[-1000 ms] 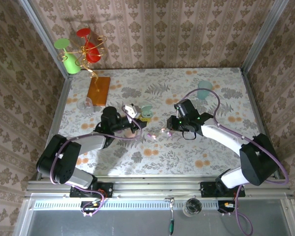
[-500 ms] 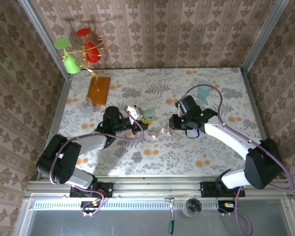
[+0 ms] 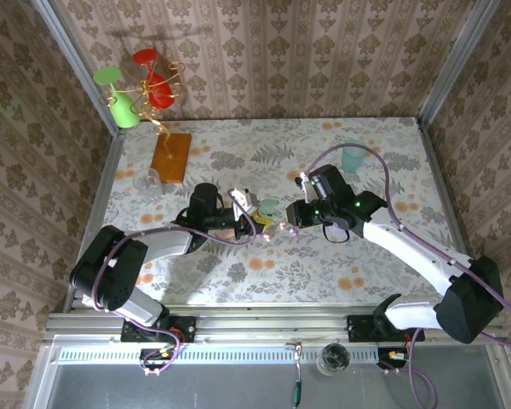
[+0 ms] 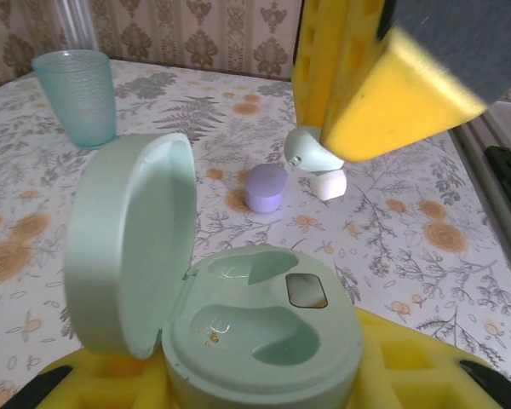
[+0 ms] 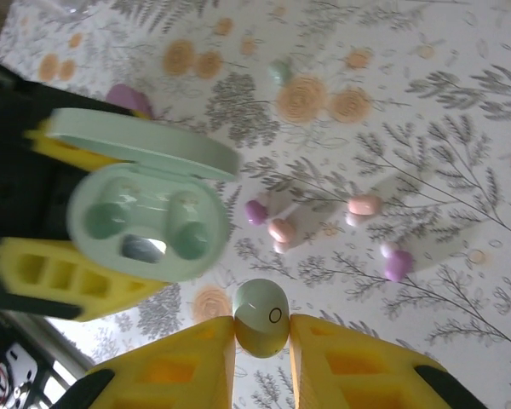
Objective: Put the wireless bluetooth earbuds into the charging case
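The right gripper (image 5: 261, 331) is pinched on a mint earbud (image 5: 260, 313), with a yellow finger (image 5: 196, 358) pressed against each side of the little bud. The right arm (image 3: 409, 247) stretches in from its base toward the middle of the table (image 3: 238, 277), its wrist turned to face the other arm. That puts the bud just beside and a little above the open mint charging case (image 4: 264, 341), not touching it.

The left gripper (image 4: 260, 379) meets it there, clamped on the base of that case with a yellow pad on either side. The lid (image 4: 128, 247) stands up, hinged back. The left arm (image 3: 162, 243) lies low over the cloth, reaching from the near left corner.

Just beyond the right gripper's tips, loose buds lie on the flowered cloth: a pink earbud (image 5: 281, 230) touching a lilac earbud (image 5: 255, 210), and near them another pink one (image 5: 364, 204) and another lilac one (image 5: 396, 264). None of them lies between the held bud and the case. Past the held bud, from the left gripper's side, sits a lilac case (image 4: 266, 187). A teal cup (image 4: 75, 94) stands farther off, well apart from both grippers. Far from the left gripper, at the back left corner, are a wooden block (image 3: 171, 156) and a wire stand holding a green goblet (image 3: 115, 106) and a red goblet (image 3: 156, 85).
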You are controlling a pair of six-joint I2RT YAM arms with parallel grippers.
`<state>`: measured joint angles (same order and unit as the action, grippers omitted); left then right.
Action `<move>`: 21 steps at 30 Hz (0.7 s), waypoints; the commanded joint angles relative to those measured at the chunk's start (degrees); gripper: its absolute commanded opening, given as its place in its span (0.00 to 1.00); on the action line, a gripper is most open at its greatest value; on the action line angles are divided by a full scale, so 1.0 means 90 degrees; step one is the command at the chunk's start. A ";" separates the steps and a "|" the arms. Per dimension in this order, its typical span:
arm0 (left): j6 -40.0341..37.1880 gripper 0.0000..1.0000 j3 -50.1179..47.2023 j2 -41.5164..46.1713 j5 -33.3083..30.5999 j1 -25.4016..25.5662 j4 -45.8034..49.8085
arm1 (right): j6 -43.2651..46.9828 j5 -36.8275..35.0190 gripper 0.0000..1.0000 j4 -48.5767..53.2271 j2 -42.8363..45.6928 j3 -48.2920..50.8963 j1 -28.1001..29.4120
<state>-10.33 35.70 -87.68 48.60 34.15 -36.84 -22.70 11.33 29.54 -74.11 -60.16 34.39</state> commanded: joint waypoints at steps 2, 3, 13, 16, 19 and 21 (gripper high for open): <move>-0.0215 0.35 0.0247 -0.0060 0.0457 0.0081 0.0278 | 0.0357 0.0225 0.26 -0.0060 -0.0163 -0.0412 0.0180; -0.0236 0.35 0.0261 -0.0071 0.0477 0.0089 0.0323 | 0.0355 0.0239 0.26 -0.0060 -0.0216 -0.0451 0.0200; -0.0231 0.35 0.0233 0.0031 0.0515 0.0112 0.0354 | 0.0391 0.0224 0.26 -0.0060 -0.0584 -0.0599 0.0290; -0.0224 0.35 0.0122 -0.0031 0.0244 0.0065 0.0180 | 0.0171 -0.0098 0.26 -0.0146 -0.0487 -0.0446 0.0272; 0.0099 0.35 -0.0054 -0.0127 0.0130 -0.0130 -0.0373 | -0.0094 -0.0204 0.28 -0.0325 -0.0290 -0.0214 0.0172; 0.0302 0.35 -0.0150 -0.0167 0.0102 -0.0259 -0.0751 | -0.0311 -0.0230 0.35 -0.0521 -0.0094 0.0024 0.0068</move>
<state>-10.20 35.79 -88.09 50.13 33.47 -37.65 -22.63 11.18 26.92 -77.95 -62.37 36.01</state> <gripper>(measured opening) 0.374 0.322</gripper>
